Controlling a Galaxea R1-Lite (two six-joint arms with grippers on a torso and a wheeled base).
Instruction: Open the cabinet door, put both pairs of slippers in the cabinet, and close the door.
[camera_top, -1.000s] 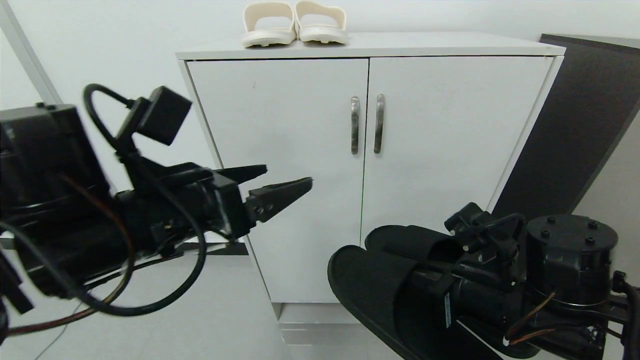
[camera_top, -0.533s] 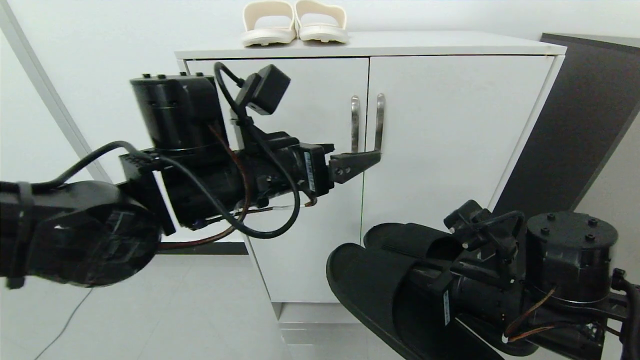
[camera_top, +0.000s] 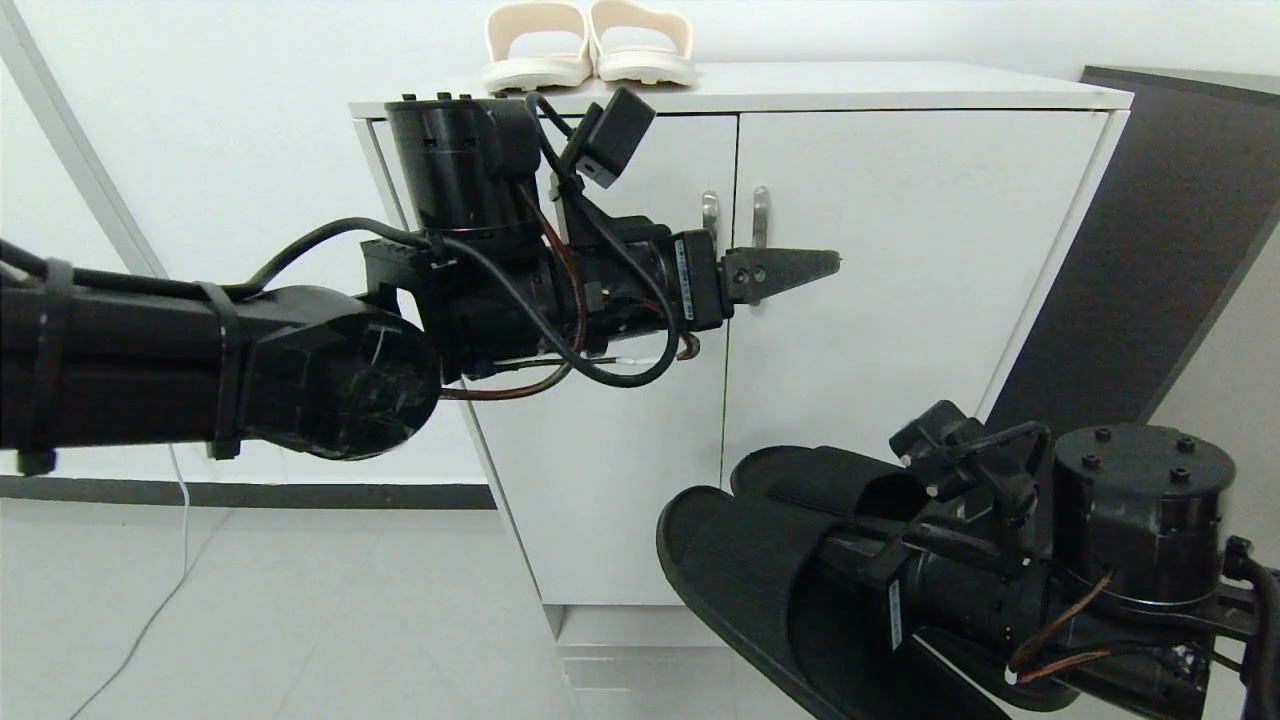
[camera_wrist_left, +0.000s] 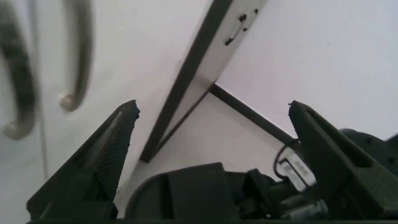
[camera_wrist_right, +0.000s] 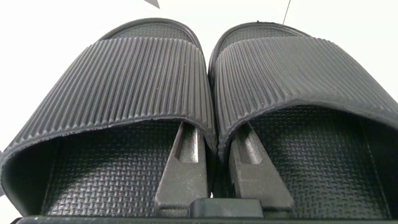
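Left gripper (camera_top: 825, 264): held spread open in front of curved metal handles (camera_top: 760, 212) of white cabinet (camera_top: 900, 300).
Right gripper (camera_wrist_right: 216, 134): clamped on black ribbed rubber slippers (camera_top: 760, 560).

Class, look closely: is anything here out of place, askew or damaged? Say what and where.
Only the cream slippers look misplaced: they sit on top of the cabinet, whose doors are shut. The right gripper clamps the black slippers by their inner walls. Nothing looks damaged or spilled.

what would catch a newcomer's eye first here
The pair of black ribbed slippers clamped in the right gripper, low before the white two-door cabinet. Then the open left gripper by its metal handles, and cream slippers on top.
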